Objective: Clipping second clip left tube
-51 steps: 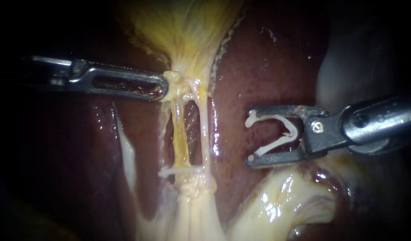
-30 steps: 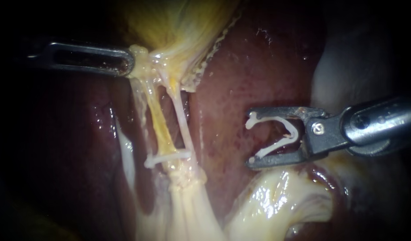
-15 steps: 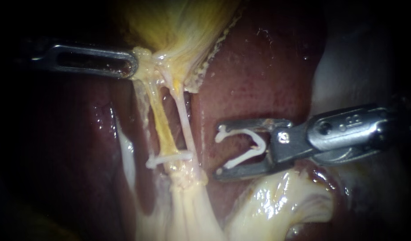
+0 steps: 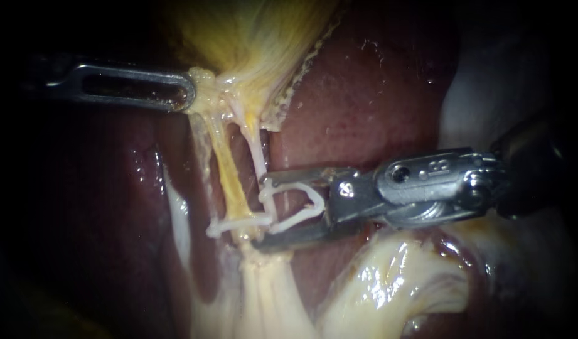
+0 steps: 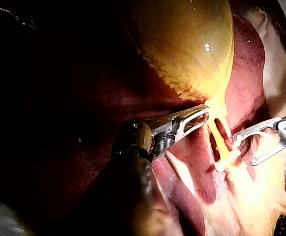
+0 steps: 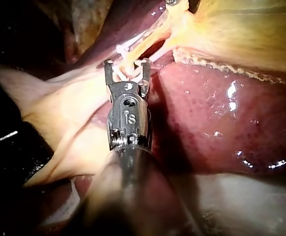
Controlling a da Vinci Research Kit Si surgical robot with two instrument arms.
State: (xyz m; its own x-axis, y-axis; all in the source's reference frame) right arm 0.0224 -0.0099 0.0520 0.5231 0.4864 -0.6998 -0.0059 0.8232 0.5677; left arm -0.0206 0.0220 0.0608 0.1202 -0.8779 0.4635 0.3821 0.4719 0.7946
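left instrument (image 4: 189, 94): jaws clamped on gallbladder (image 4: 257, 44) neck | right instrument (image 4: 262, 212): jaws spread, holding open clip (image 4: 316, 201), its mouth at right tube (image 4: 257, 150)

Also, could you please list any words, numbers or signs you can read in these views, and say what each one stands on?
One text can be quoted here.
On the right instrument: a small stamped mark on the housing behind the jaws, reading "is".
On the left instrument, loaded clip, placed clip, liver, gallbladder: no marks.
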